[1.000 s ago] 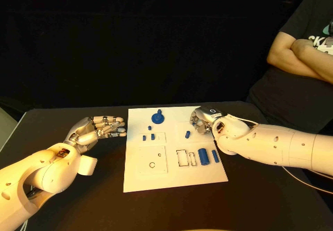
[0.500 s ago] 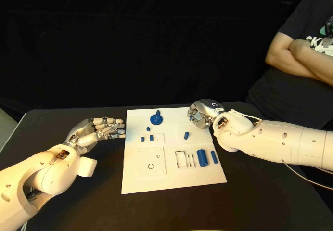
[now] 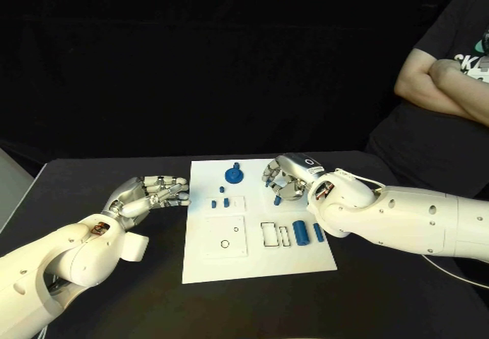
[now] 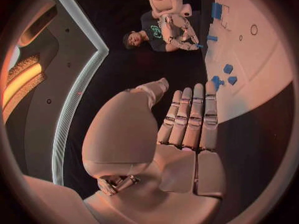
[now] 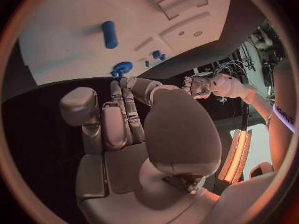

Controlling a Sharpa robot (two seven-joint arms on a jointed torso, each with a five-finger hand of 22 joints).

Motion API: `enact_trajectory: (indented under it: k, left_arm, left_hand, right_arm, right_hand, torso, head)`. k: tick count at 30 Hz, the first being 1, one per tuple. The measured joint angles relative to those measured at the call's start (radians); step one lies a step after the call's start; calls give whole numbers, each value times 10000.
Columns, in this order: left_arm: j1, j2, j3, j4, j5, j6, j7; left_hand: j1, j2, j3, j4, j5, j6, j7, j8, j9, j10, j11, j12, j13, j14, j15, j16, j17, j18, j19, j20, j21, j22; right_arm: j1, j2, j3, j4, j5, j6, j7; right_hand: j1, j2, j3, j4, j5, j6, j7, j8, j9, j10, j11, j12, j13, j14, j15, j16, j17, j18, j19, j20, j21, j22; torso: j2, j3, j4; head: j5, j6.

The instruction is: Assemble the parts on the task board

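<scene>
1. White plastic is forming the task board, which is lying flat in the middle of the black table, between the two hands.
2. Blue parts are sitting on the board: a round disc with a knob near the far edge, a small peg just in front of it, and two short pegs side by side on a raised white square.
3. Nearer the right arm, a thick blue cylinder is lying beside a thinner blue bar, next to a pair of rectangular slots.
4. A raised square panel with a ring-shaped hole is occupying the board's near left part.
5. The left hand is hovering just off the board's left edge; its fingers are lying straight and close together, holding nothing, with the fingertips reaching toward the board.
6. The right hand is hovering over the board's far right part, fingers curled downward; a small blue piece is showing just below the fingertips, and whether the fingers are touching it cannot be told.
7. In the right wrist view, the right hand's fingers are bending inward with a blue part just beyond their tips.
</scene>
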Motion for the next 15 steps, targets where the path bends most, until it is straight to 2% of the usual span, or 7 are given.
enact_trajectory:
  k: [5,11,15]
  left_arm:
    - [-87,75,15,21,24,-53,9]
    - [-127,132,33,40,66,-134,21]
    - [-140,158,34,40,102,-187,26]
  left_hand:
    - [0,0,0,0,0,0,0,0,0,0,0,0,0,0,0,0,-1,0,0,0,0,-9]
    - [0,0,1,0,0,0,0,0,-9,1,-1,0,-1,0,0,0,-1,-1,0,0,0,-9]
    - [0,0,1,0,0,0,0,0,-9,1,-1,0,-1,0,0,0,-1,0,0,0,0,-9]
  right_arm:
    - [-255,277,-8,391,-145,5,98]
    - [-670,676,-38,577,-502,7,180]
    - [-950,898,-49,645,-827,9,210]
  right_hand:
    - [0,-1,15,-15,-4,-14,-13,-1,0,1,1,-3,-3,0,0,44,0,0,0,0,0,18]
    - [-1,-1,82,-28,37,-15,-14,-6,13,7,8,-40,-12,0,0,44,25,0,0,0,42,44]
    - [-1,-2,83,-28,41,-16,-15,-11,13,8,8,-63,-11,0,1,44,25,0,0,0,41,44]
  torso:
    - [-15,-5,7]
    - [-42,-25,17]
    - [-46,-30,22]
  head:
    - [164,-62]
    - [408,-150]
    - [504,-208]
